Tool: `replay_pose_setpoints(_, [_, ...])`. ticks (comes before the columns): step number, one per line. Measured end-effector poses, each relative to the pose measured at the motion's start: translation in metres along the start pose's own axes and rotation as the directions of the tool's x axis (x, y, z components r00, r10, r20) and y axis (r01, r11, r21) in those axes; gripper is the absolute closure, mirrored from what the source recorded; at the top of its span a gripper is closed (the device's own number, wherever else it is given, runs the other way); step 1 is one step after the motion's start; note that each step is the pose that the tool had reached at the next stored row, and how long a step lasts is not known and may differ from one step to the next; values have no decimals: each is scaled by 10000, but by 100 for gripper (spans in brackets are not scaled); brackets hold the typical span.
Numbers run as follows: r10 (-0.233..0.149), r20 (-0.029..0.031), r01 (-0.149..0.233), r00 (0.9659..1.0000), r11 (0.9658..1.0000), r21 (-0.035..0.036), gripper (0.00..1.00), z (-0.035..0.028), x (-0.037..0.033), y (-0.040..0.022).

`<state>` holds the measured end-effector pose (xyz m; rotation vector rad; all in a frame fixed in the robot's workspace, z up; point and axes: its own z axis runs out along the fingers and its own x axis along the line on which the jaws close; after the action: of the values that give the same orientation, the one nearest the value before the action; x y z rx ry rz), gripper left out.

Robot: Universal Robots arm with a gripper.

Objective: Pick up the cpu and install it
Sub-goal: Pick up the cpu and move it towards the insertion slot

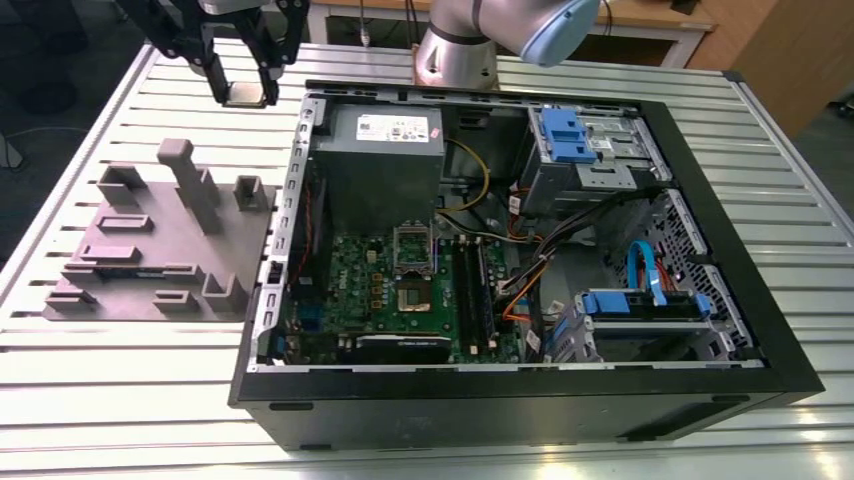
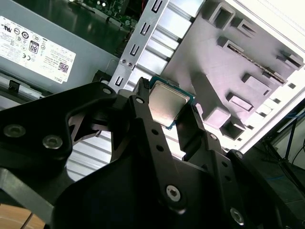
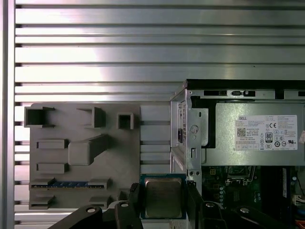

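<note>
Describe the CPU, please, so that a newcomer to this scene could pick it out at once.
Find the open computer case; the black gripper hangs by its far corner, at the exterior view's left. Its jaws clamp the cpu, a small flat square chip with a silver-grey top, unlike the blocky grey fixture nearby.

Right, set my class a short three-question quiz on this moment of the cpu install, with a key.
1. True or false: the tool is shut on the cpu.
2. Relative to the computer case, the tool is: A inside it; B outside it, above the slatted table; C underneath it.
3. Name the grey box with the white label inside the computer case.
Key: 1 true; 2 B; 3 power supply.
</note>
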<state>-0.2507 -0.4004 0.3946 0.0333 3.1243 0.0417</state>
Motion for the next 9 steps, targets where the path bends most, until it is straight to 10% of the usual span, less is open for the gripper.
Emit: replay_pose_setpoints(9, [0,0,0,10000,10000,-1,53,1,-35,1])
